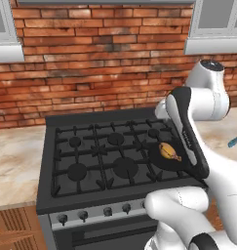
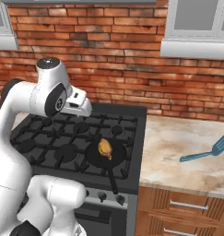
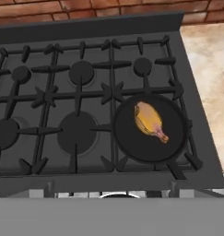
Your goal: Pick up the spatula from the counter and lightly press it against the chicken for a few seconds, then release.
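Note:
A teal spatula lies flat on the beige counter to the right of the stove, its slotted blade towards the far right; its tip also shows at the right edge. The golden chicken piece rests in a black pan on the front right burner. My gripper hovers high above the stove's middle, looking down on it, well left of the spatula. Its fingers are wide apart, and nothing is seen in them.
The black stove has several burners under cast grates, with knobs along the front. The pan handle points at the front edge. A brick wall runs behind. Wooden drawers sit below the counter.

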